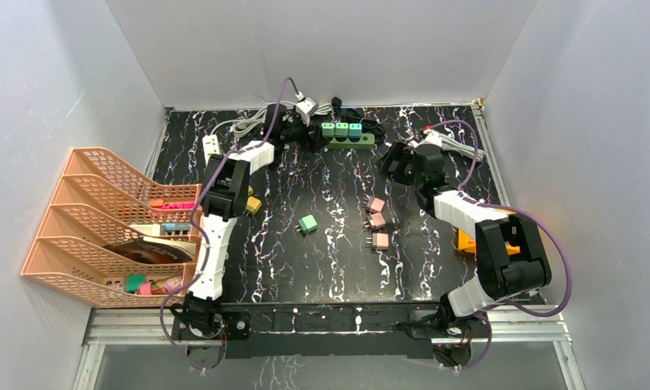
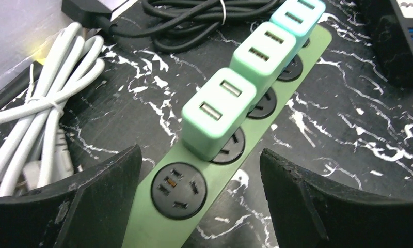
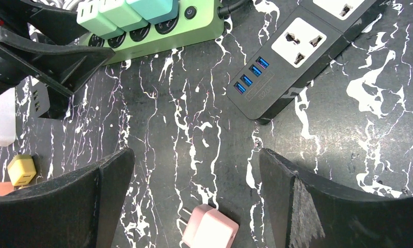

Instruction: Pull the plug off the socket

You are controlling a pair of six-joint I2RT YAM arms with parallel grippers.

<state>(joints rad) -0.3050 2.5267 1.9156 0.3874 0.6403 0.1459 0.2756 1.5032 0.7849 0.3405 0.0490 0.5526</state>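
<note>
— State of the left gripper?
— Released, nothing grasped. Hovers low over the green power strip, with one finger at each side of it and an unused outlet in between.
— Place of the plug?
— Seated upright in the next outlet of the same strip, just past the fingertips, not touched. First in a row of three mint-coloured ones, at the far side of the table in the top view.
— And the right gripper?
— Released too, spread wide, holding nothing. Hangs over the marbled table, near a black power strip, with a loose pink adapter lying below.
</note>
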